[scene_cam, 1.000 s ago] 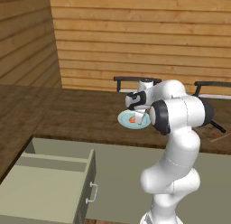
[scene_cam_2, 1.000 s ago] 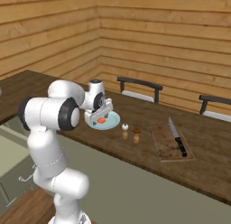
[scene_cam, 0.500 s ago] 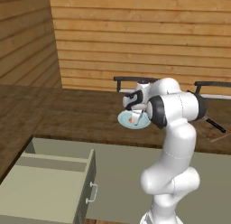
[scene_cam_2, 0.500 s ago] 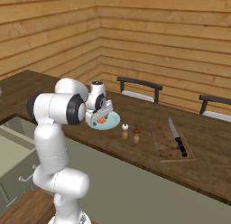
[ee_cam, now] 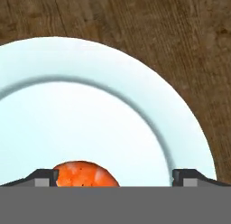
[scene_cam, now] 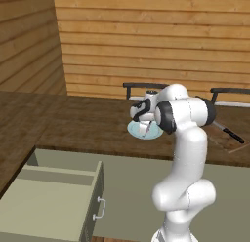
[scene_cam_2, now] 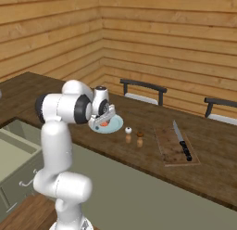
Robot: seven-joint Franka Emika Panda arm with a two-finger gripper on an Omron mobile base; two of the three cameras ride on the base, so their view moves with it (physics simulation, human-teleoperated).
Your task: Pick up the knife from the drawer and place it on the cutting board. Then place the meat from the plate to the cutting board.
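The knife (scene_cam_2: 181, 141) lies lengthwise on the cutting board (scene_cam_2: 173, 148), handle toward the counter's near edge, so the first half of the task reads as done. The board sits close to that near edge, well apart from the plate (scene_cam_2: 115, 124). The drawer (scene_cam: 53, 197) stands pulled out below the counter front, with nothing visible inside it from this angle.

The gripper (scene_cam_2: 105, 117) hangs low over the plate, which rests on the counter a little back from its near edge. Its fingers stand wide apart, the meat between them. In the hand view the two fingertips (ee_cam: 44, 177) flank the lower part of the plate, and the meat (ee_cam: 84, 174) sits between them but off-centre, close against one tip and well clear of the other (a spread this wide leaves room for that offset). The posture suggests a straddle prepared for a pinch; contact with the meat cannot be confirmed.

Two small shakers (scene_cam_2: 134, 137) stand between plate and board, directly on the likely carry path; judged a knock-over risk unless the load is lifted clear.
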